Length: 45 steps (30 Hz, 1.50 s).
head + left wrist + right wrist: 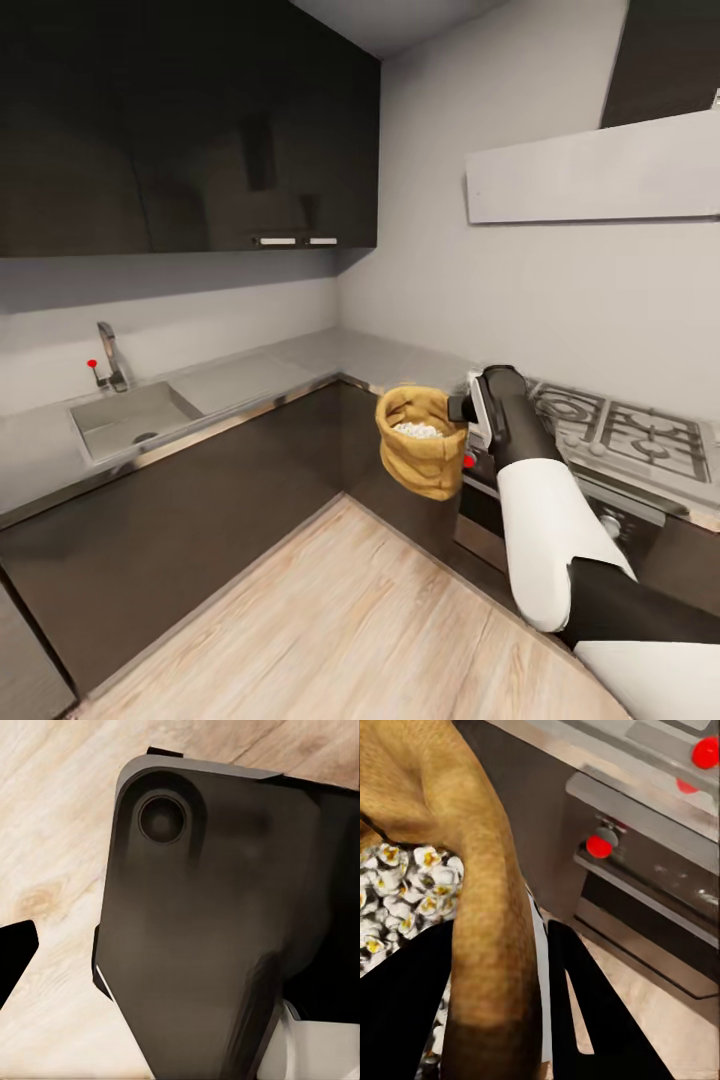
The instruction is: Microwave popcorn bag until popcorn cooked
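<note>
Right gripper [499, 1005] pinches the popcorn bag's [422, 441] rolled rim, holding it aloft before the oven [652, 870], beside the countertop [300, 362]. White popcorn [419, 430] fills the bag, suggesting heating is complete. Left gripper's state cannot be told.

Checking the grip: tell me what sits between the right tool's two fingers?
The rolled rim of the popcorn bag sits between the right tool's fingers, seen in the right wrist view.

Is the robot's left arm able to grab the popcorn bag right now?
Probably not. The popcorn bag hangs in the air, its rim pinched by the right gripper, while the left wrist view looks down at the wood floor, apparently away from the bag.
</note>
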{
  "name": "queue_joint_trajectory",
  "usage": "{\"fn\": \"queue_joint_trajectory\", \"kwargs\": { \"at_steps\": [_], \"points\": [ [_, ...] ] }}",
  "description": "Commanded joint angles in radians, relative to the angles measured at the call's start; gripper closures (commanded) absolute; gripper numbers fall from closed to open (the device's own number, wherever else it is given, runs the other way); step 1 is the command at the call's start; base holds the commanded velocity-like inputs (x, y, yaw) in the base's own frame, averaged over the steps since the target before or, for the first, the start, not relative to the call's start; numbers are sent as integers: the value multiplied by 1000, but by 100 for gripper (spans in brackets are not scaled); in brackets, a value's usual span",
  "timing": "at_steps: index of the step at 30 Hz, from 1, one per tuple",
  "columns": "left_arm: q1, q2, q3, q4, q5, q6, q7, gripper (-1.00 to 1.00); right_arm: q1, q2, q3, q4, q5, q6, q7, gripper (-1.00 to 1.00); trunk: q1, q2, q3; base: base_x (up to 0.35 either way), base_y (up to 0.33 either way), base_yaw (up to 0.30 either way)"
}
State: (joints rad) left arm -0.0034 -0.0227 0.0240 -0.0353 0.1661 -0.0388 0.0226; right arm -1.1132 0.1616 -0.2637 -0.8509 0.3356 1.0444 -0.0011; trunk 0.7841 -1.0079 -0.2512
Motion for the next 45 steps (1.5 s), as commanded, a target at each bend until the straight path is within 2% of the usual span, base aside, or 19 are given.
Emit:
{"fn": "queue_joint_trajectory", "kwargs": {
  "at_steps": [1,3,4,6,20,26,31,33,35,45],
  "points": [
    [-1,0,1,0,4,-3,2,-100,2,1,-3,17,2,3,-1,100,-1,-1,-1,-345,0,0],
    [-1,0,1,0,4,-3,2,-100,3,1,-4,62,3,3,-2,100,-1,-1,-1,-346,0,0],
    [-1,0,2,0,5,-3,2,-100,4,0,-7,145,3,3,-2,100,-1,-1,-1,-346,0,0],
    [-1,0,2,0,6,-3,2,-100,4,1,-8,169,3,3,-2,100,-1,-1,-1,-342,0,0],
    [-1,0,4,0,6,-3,2,-100,23,0,-9,173,2,3,0,100,-1,-1,-1,-26,0,0],
    [-1,0,1,0,9,5,2,-100,73,-3,-11,173,3,-20,5,100,-1,-1,-1,0,0,0],
    [-1,0,1,0,9,6,2,-100,126,-45,-10,176,2,-63,49,100,-1,-1,-1,0,0,0],
    [-1,0,1,0,4,2,2,-100,131,-62,-10,181,2,-68,71,100,-1,-1,-1,-98,0,0],
    [-1,-1,-2,0,-1,-2,2,-100,133,-89,-11,204,4,-70,99,100,-1,-1,-1,-292,0,0],
    [0,-2,-3,0,-3,-3,1,-100,133,-94,-11,209,8,-70,98,100,-1,-1,-1,-337,0,0]
  ]
}}
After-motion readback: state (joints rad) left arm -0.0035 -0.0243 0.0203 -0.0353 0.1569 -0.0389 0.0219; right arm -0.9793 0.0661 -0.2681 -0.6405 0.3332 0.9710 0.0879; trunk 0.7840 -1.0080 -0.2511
